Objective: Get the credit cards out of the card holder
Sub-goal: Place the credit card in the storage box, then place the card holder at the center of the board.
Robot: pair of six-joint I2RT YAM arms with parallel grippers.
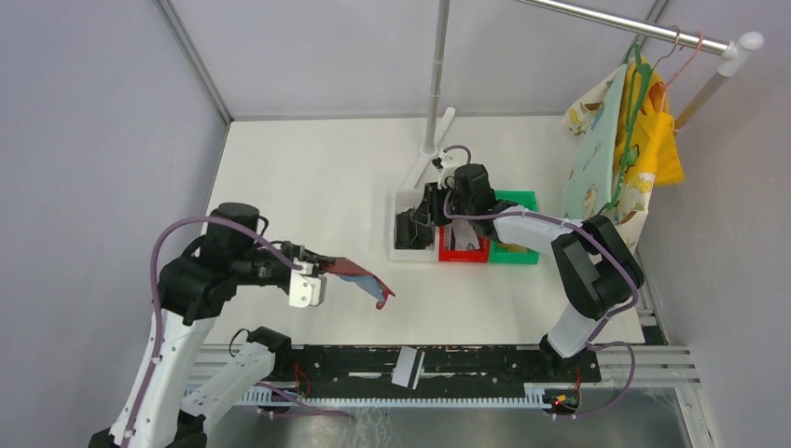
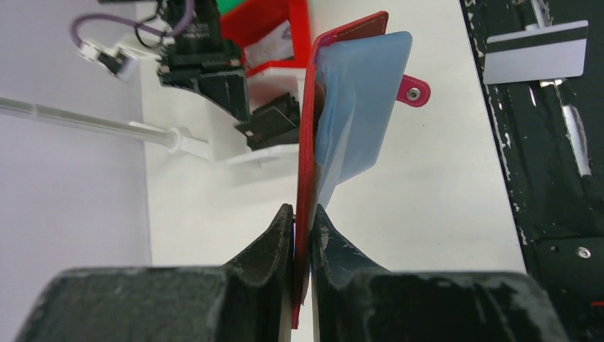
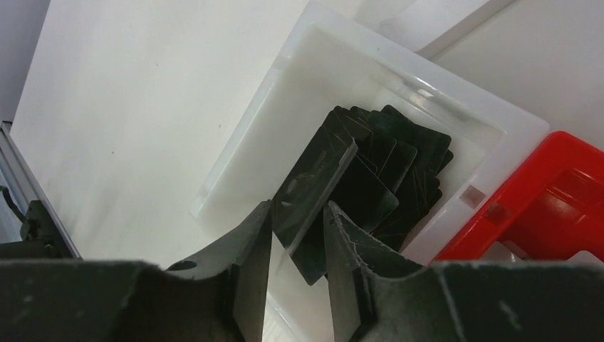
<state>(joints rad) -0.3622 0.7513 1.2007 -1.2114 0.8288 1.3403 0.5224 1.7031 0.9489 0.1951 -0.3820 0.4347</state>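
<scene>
1. My left gripper point(image 2: 303, 214) was clamped on the red card holder point(image 2: 360, 100), which stuck out past my fingertips, flapped open, off the table.
2. My right gripper point(image 3: 298, 206) had let go of one dark card point(image 3: 317, 178), jaws opening.
3. The white bin point(image 3: 256, 114) sat below that gripper, with a pile of dark cards point(image 3: 399, 164) inside.

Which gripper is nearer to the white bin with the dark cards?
Right. The right gripper hangs directly over the white bin, a dark card falling from its jaws. The left gripper is far off toward the near left, clamping the red card holder.
</scene>
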